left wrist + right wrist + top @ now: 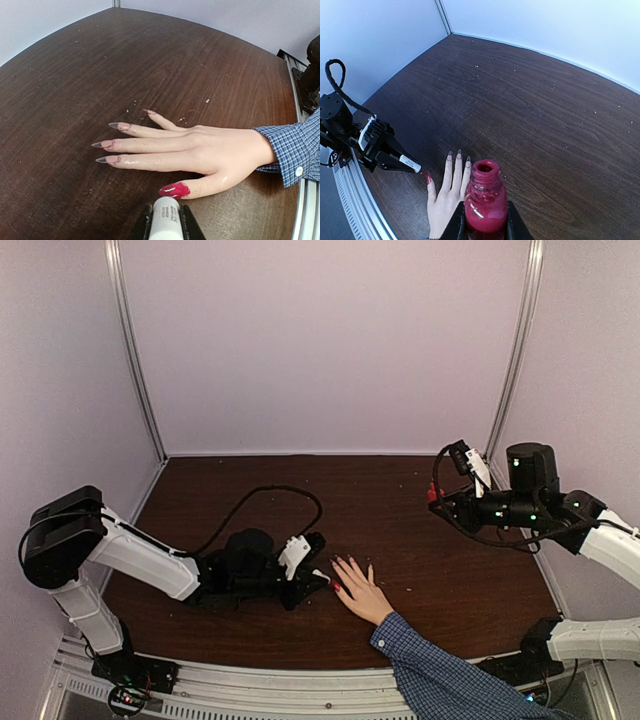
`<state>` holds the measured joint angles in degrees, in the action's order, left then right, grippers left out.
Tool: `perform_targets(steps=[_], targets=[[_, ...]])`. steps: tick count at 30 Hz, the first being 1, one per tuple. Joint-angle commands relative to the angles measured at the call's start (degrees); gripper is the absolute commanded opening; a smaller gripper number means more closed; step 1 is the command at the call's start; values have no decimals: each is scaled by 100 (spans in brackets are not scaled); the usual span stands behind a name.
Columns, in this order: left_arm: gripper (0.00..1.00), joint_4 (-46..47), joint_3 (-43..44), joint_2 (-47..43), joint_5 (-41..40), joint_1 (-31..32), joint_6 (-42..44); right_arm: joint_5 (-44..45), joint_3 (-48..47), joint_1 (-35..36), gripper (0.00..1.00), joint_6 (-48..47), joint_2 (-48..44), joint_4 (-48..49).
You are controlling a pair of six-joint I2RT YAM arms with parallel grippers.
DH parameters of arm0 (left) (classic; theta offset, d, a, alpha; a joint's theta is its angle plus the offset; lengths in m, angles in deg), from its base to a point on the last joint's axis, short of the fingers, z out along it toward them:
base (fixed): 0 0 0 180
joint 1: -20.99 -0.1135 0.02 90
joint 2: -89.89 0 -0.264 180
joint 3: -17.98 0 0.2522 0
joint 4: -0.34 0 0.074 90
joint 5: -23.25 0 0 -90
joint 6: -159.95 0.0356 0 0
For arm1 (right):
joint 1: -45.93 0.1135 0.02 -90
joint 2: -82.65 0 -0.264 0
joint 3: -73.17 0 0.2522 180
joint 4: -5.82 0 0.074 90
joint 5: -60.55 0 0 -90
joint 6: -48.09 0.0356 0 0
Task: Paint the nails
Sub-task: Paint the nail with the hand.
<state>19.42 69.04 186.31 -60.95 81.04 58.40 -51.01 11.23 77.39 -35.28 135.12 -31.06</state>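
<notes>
Our left gripper (165, 225) is closed tight on the white cylindrical cap of the polish brush (165, 216), which points out ahead of the jaws, low over the dark brown wooden counter (75, 75). Just beyond the cap lies the glossy red thumbnail (174, 190) of a light-skinned human hand (220, 152) in a blue checked sleeve (292, 150), resting palm down on the counter; we cannot tell whether the bristles touch it. The four bare pinkish nails (105, 159) lie past the thumb, farther from the gripper and off to the left in the wrist view. The fingers run across that view, roughly crosswise to the brush, with the index nail nearest us. We judge the next stroke calls for carrying the brush forward and left to the index tip, then drawing along that finger's axis. Our right gripper (486, 222) is clamped on the small open bottle of red polish (485, 197), held up well apart from the hand, so the left arm is far nearer.
</notes>
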Motion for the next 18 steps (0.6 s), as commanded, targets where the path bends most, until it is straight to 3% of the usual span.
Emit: perform_targets(steps=[1, 18], targets=[[0, 170, 75, -97, -78, -47, -17, 65, -86, -35, 0, -4, 1, 122], [0, 89, 110, -307, -192, -82, 60, 67, -77, -35, 0, 1, 21, 123]])
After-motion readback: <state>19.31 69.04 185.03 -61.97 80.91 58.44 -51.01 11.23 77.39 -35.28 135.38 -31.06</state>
